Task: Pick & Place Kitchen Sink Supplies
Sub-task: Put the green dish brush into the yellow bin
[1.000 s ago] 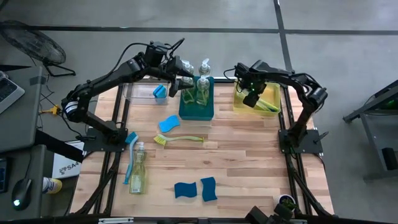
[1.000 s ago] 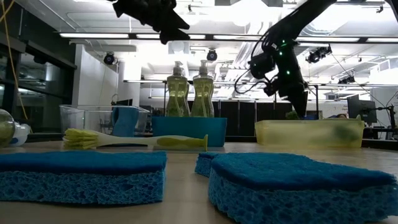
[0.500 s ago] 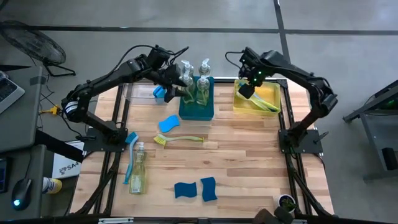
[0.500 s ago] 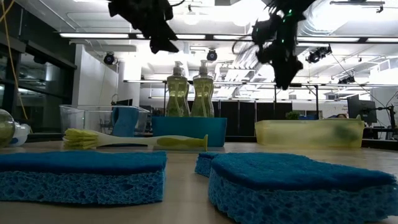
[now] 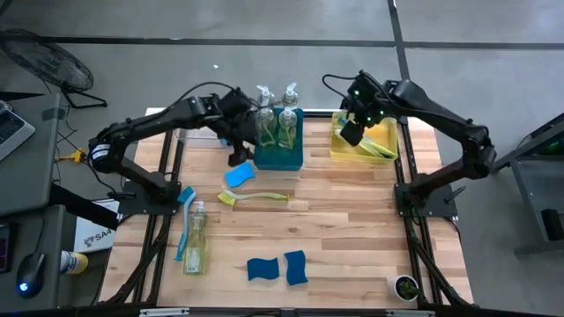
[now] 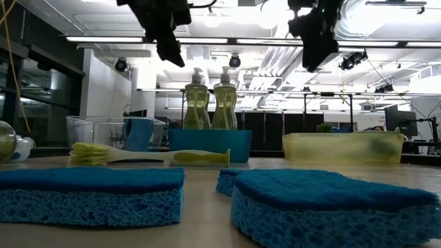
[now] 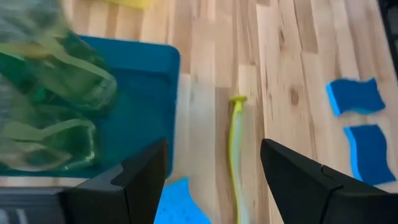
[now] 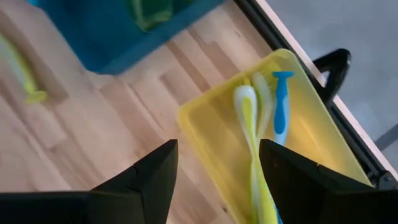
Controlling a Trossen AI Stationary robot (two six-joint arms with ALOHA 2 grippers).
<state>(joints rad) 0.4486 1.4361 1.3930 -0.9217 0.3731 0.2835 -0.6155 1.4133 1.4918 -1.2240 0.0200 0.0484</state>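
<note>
I am seeing four clear soap bottles (image 5: 274, 124) standing upright side by side in the teal bin (image 5: 278, 155), and my left gripper (image 5: 239, 157) is hanging just beside that bin, above the table (image 5: 352, 220), with its fingers spread apart and nothing between them. A blue sponge (image 5: 239, 175) is lying on the wood right under this gripper, and a little farther out from it a lime-green dish brush (image 5: 252, 198) is lying flat, its handle pointing right, along the bin's front side. In the left wrist view the same brush (image 7: 235, 155) is showing between the two dark fingers, with two more blue sponges (image 7: 362, 124) well beyond it. Still farther from the left gripper, toward the table's left edge, a fifth soap bottle (image 5: 195, 239) is lying on its side beside a blue dish brush (image 5: 184, 216). A clear bin (image 5: 198, 129) with one blue sponge in it is standing on the other side of the left arm. My right gripper (image 5: 351, 130) is hovering over the yellow bin (image 5: 342, 146), its fingers apart and empty. Below it, inside this bin, lime-green brushes (image 8: 252, 143) and one blue brush (image 8: 281, 102) are lying lengthwise, touching one another. In the low view both grippers are hanging high above the bins.
</note>
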